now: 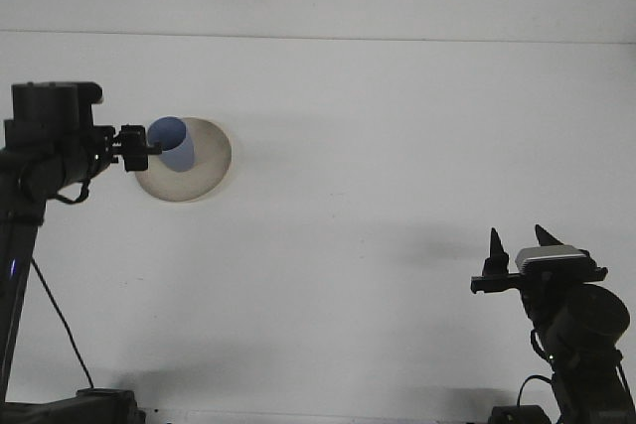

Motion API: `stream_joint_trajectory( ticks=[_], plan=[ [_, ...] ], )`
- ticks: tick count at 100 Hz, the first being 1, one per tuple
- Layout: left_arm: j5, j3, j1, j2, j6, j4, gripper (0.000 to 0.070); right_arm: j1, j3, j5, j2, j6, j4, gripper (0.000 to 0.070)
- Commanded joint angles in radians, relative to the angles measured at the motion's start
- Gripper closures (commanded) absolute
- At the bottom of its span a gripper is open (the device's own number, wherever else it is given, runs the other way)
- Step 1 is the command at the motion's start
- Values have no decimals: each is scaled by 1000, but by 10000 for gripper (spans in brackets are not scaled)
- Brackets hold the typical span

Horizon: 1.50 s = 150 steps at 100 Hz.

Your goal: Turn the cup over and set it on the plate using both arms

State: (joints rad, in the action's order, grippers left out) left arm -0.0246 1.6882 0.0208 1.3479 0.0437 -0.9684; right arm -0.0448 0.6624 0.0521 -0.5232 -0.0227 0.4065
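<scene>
Item: blue cup, standing on the beige plate at the far left of the white bench, toward the plate's left side; it is reading as upright with its mouth up, which would suit the placing step being finished, though the rim is too small to confirm. Item: left claw, appearing beside the cup's left wall, overlapping the plate's left edge; it is not pinching the cup, but whether it is touching it cannot be told, since the dark fingers are merging into one shape against the cup. Its position is fitting a release after setting the cup down. Item: right claw, parked at the near right, well apart from cup and plate, fingers pointing up and spread with clear bench showing between them, holding nothing; it appears to be idling out of the way. Obscured: the left arm's lower links are being cut off by the frame's left edge; the cup's left edge is being partly masked by the claw.
</scene>
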Motion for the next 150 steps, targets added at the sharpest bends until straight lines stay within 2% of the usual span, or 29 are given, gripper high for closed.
stream_joint_trajectory(
  ticks=[1,38,48,57,106,110,114,119,126,132,150],
  plan=[
    [1,-139,6,-86,8,85,360,-2,5,0,-1,-8,-9,243],
    [-2,-837,8,-612,9,639,361,-2,5,0,-1,-8,-9,243],
    [-24,-966,8,-716,-31,734,365,-2,5,0,-1,-8,-9,243],
    [-56,-1052,8,-792,-40,787,366,-2,5,0,-1,-8,-9,243],
    [-52,-1101,8,-874,-24,829,365,-2,5,0,-1,-8,-10,248],
    [-52,-1101,8,-874,-24,829,366,-2,5,0,-1,-8,-10,276],
    [-52,-1101,8,-874,-25,830,387,-2,5,0,-1,-8,-10,338],
    [-52,-1101,8,-874,-24,832,488,-2,5,0,-1,-8,-10,445],
    [-52,-1101,8,-874,-24,830,694,-2,5,0,-1,-8,-10,597],
    [-52,-1101,8,-874,-24,830,691,-2,5,0,-1,-8,-10,698],
    [-52,-1101,8,-874,-24,828,690,-2,5,0,-1,-8,-10,700]
  ],
)
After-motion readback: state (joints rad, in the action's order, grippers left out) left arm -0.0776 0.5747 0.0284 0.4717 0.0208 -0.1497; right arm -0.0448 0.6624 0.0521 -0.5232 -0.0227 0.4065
